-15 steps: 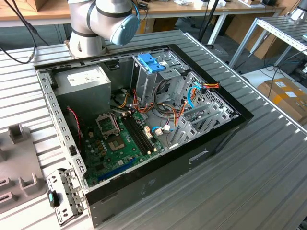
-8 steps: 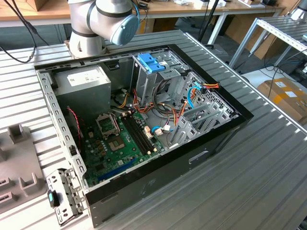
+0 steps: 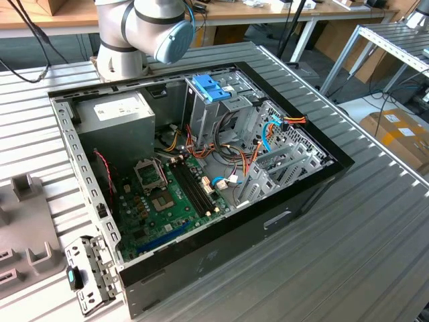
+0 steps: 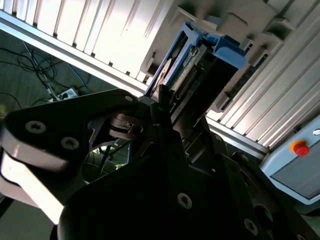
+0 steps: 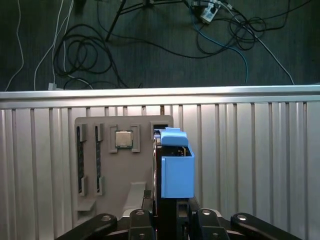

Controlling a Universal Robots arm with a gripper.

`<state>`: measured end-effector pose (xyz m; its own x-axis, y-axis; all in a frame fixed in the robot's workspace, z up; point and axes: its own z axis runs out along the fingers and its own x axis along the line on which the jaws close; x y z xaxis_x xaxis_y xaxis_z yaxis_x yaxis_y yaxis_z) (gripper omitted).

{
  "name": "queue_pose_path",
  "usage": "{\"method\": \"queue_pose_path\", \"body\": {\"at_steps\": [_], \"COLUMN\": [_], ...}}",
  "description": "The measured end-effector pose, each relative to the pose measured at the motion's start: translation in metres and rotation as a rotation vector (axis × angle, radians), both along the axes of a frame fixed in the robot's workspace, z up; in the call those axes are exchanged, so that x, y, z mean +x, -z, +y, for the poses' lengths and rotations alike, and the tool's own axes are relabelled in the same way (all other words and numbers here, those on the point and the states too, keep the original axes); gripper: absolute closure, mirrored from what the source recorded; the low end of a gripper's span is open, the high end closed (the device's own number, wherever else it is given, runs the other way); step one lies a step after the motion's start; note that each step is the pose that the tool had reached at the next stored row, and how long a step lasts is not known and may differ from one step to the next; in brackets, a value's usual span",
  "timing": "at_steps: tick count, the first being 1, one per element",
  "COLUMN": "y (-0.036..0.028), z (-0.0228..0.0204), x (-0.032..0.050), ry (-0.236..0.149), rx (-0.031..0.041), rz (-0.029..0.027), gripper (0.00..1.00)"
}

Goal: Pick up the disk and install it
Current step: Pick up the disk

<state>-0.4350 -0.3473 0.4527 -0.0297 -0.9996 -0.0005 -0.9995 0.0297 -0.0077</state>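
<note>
We see the gripper (image 4: 167, 112) very close up, big and black, with round screws on it. The disk (image 4: 186, 70) is held in the air between the gripper's fingers. It has a blue plastic piece (image 4: 227, 50) on its far end. Behind the disk a grey holder (image 4: 250, 25) lies on the table (image 4: 100, 30), which has long metal ribs. Past the table's edge, cables (image 4: 30, 65) lie on the dark floor. A red button (image 4: 300, 148) sits on a grey box (image 4: 295, 175).

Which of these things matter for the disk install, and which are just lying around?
Job: the disk, held in the air; the gripper right at it; the open computer case, likely with its blue-topped drive cage.

Lying about: processor chip in the tray; floor cables; red button; cardboard box.
</note>
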Motion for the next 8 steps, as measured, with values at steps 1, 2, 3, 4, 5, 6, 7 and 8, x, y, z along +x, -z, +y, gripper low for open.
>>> {"method": "queue_pose_path", "body": {"at_steps": [1,2,3,4,5,6,7,8], "y": [-0.0031,-0.0053,-0.0057,-0.0057,-0.0061,-0.0065,-0.0065,-0.0066], "z": [0.0000,0.0000,0.0000,0.0000,0.0000,0.0000,0.0000,0.0000], "x": [0.0000,0.0000,0.0000,0.0000,0.0000,0.0000,0.0000,0.0000], "ry": [0.000,0.000,0.000,0.000,0.000,0.000,0.000,0.000], "rx": [0.0000,0.0000,0.0000,0.0000,0.0000,0.0000,0.0000,0.0000], "rz": [0.0000,-0.0001,-0.0001,-0.0001,0.0000,0.0000,0.0000,0.0000], "gripper": [0.65,0.65,0.65,0.65,0.65,0.65,0.65,0.65]}}
